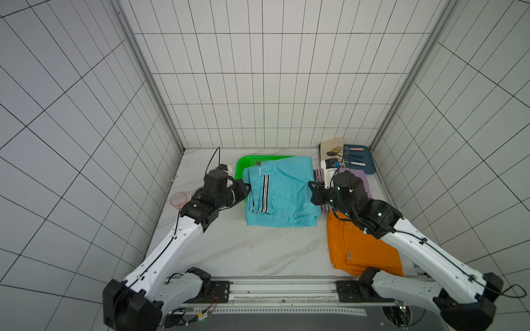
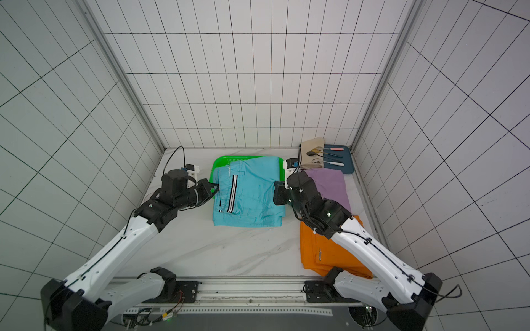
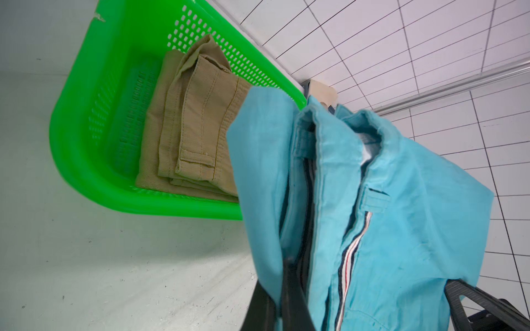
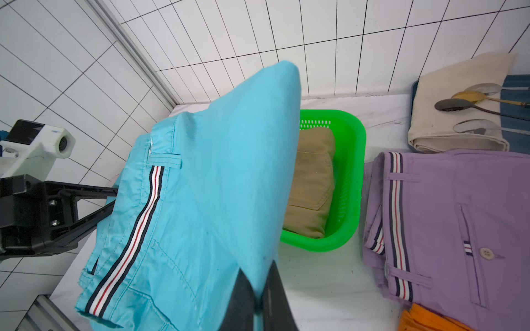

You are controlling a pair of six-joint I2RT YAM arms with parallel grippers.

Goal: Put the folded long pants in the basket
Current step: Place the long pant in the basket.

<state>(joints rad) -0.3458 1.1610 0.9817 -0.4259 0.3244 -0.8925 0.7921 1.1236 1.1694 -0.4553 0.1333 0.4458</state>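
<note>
Left pincer [image 1: 248,186] is clamped on the striped edge of the teal pants [image 1: 286,197]; my right pincer [image 1: 312,185] pinches the opposite edge. Between them the bundle hangs lifted, overlapping the green basket [image 1: 243,164] just beyond them. Khaki pants [image 3: 195,129] lie inside; open counter [image 1: 243,252] spreads behind both pincers.

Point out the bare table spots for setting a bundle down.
Widest bare patch: the table front, bordered by the held teal pants, the orange pants and the front rail. A narrow gap runs between the basket and the lilac pants. The right side is crowded up to the blue tray.
</note>
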